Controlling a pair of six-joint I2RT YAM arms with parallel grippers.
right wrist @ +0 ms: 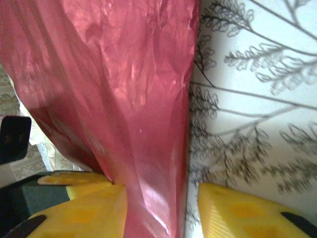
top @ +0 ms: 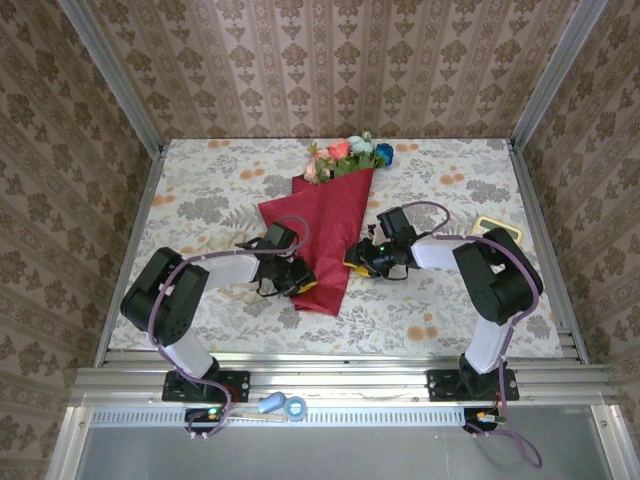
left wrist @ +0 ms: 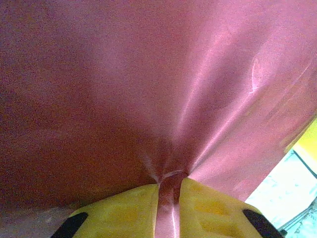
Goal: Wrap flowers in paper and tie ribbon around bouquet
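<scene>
The bouquet lies mid-table as a crimson paper [top: 325,225] cone with its narrow end toward me. The flowers [top: 345,155], pink, coral, blue and teal, stick out of its wide far end. My left gripper [top: 303,280] is at the cone's lower left edge. Seen from the left wrist, this gripper [left wrist: 171,186] is shut on a pinched fold of the paper [left wrist: 148,89]. My right gripper [top: 352,262] is at the cone's right edge. Its jaws [right wrist: 161,191] stand open around the paper [right wrist: 124,99], which touches the left finger [right wrist: 89,210] and stays apart from the right one. The ribbon is out of view.
A flat tan-framed rectangle [top: 497,229] lies on the flowered tablecloth [top: 200,200] just beyond the elbow of my right arm. Small blue items [top: 285,405] rest on the front rail. Patterned walls and metal posts close in the table on three sides.
</scene>
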